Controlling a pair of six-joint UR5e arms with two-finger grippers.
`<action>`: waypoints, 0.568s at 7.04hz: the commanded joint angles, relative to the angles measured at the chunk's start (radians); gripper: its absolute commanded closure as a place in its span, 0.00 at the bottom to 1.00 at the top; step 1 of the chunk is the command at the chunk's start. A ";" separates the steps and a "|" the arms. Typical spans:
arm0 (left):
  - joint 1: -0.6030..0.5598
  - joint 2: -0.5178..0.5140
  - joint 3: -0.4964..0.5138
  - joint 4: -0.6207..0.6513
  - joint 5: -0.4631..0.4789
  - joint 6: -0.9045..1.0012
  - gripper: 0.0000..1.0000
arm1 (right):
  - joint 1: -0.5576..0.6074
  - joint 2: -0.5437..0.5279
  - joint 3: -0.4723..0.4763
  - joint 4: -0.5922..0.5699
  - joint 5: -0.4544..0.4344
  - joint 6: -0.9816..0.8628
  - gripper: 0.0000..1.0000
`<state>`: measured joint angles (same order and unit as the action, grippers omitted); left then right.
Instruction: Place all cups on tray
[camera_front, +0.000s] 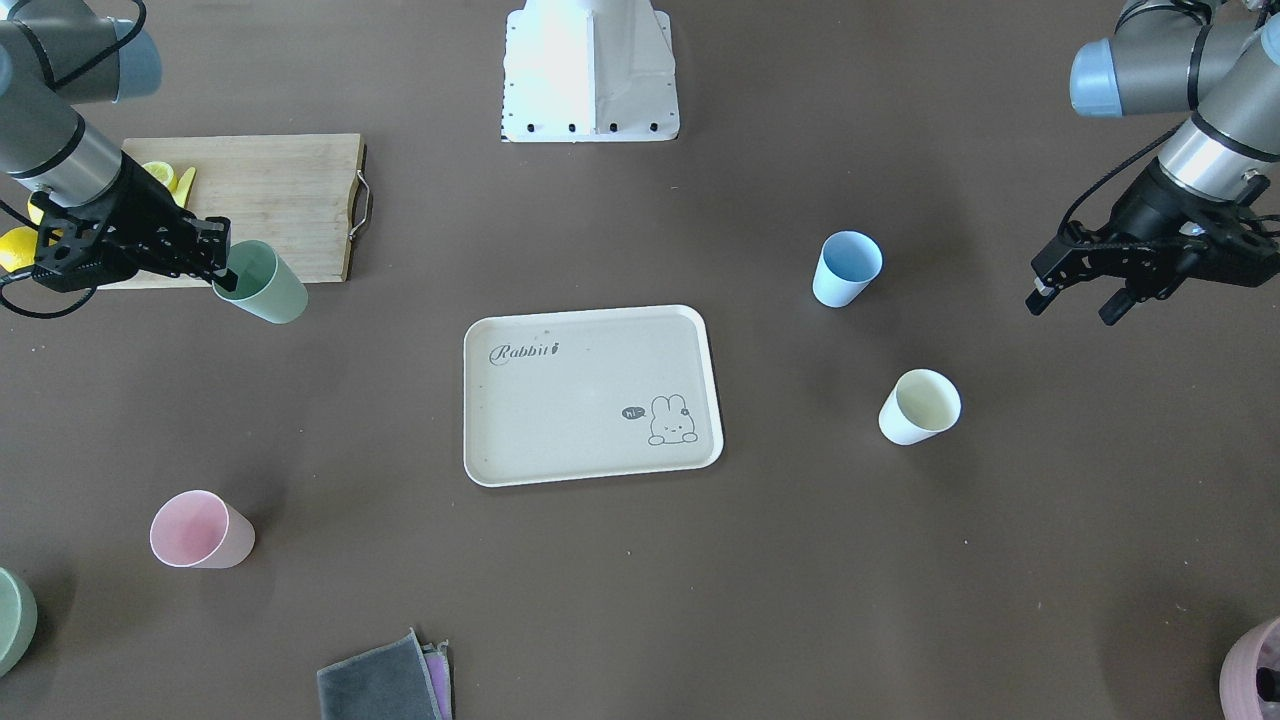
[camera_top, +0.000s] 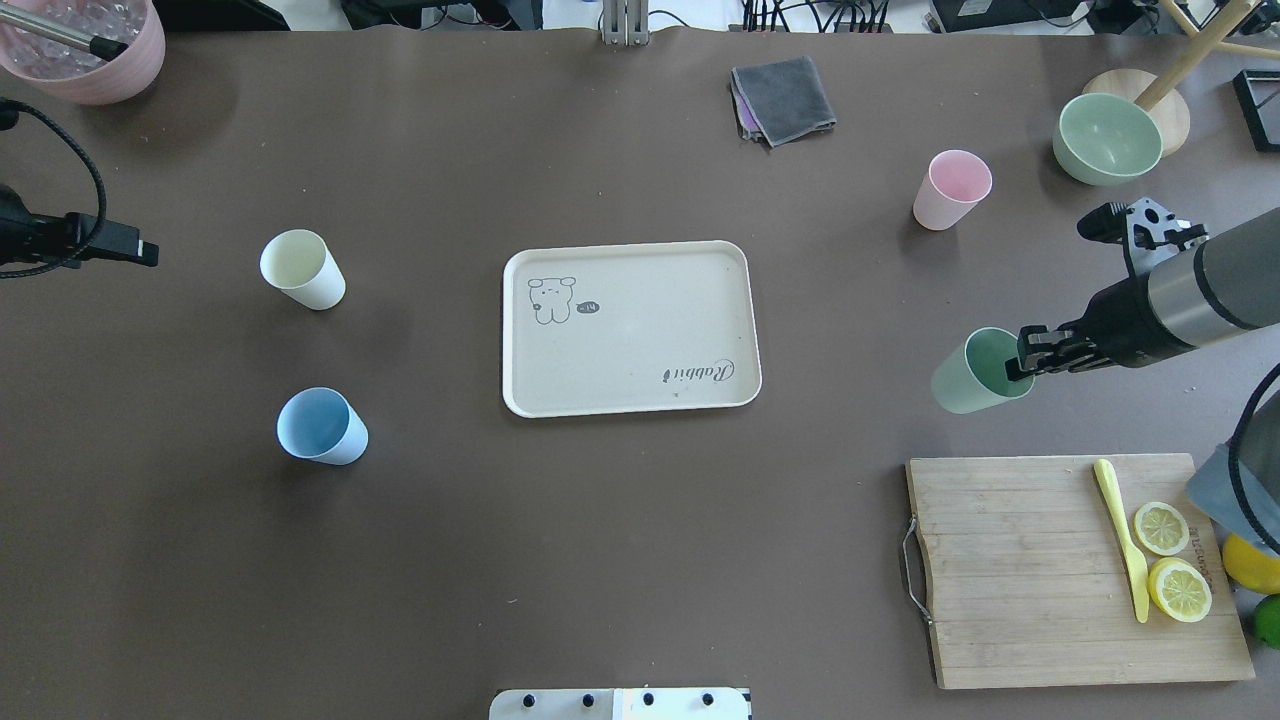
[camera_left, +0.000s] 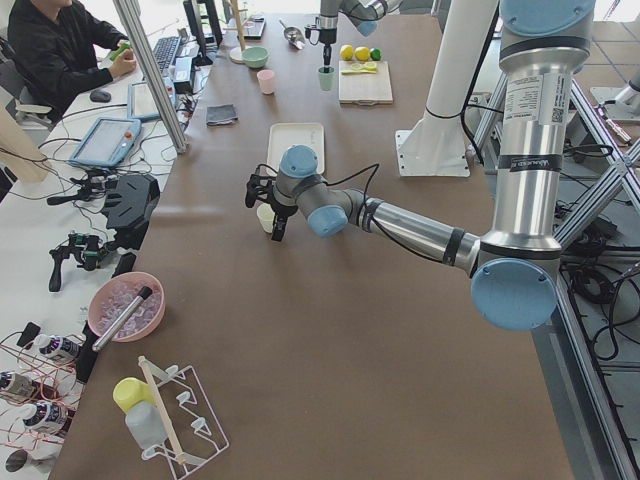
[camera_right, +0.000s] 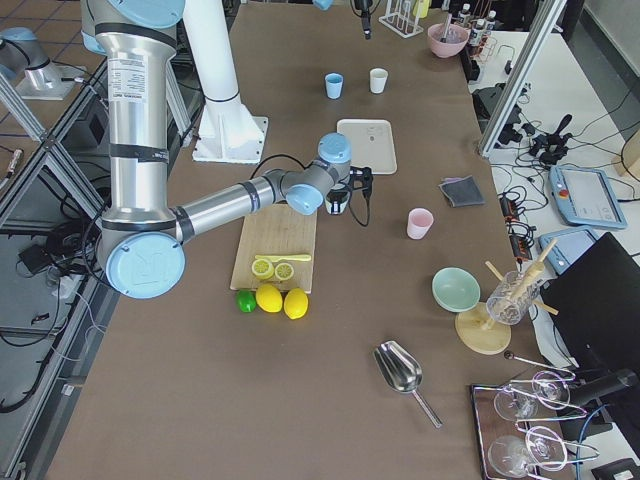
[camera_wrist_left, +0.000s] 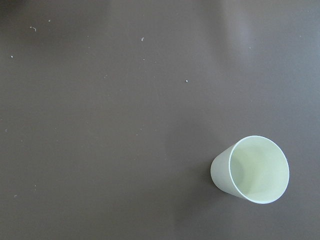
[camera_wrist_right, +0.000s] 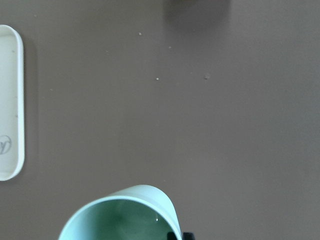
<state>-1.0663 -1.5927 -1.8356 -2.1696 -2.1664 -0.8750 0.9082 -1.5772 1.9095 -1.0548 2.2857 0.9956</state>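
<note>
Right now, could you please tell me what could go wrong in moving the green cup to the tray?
The right jaws grip the green cup by one side wall only, with one jaw inside it, so it might swing or slip in transit. If it comes down on the raised rim of the tray rather than the flat floor, it could tip over.

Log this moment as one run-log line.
right gripper: shut on green cup rim | left gripper: open, empty | tray: empty | blue cup, pink cup, cream cup: on table
</note>
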 joint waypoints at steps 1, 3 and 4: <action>0.058 -0.004 -0.013 0.001 0.008 -0.046 0.03 | 0.038 0.084 -0.004 -0.022 0.052 0.047 1.00; 0.164 0.000 -0.069 -0.001 0.014 -0.157 0.03 | 0.031 0.193 -0.006 -0.141 0.041 0.058 1.00; 0.234 -0.001 -0.092 -0.003 0.046 -0.203 0.03 | 0.023 0.241 -0.007 -0.196 0.009 0.060 1.00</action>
<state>-0.9073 -1.5934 -1.8993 -2.1708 -2.1456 -1.0216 0.9378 -1.3981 1.9044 -1.1831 2.3207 1.0515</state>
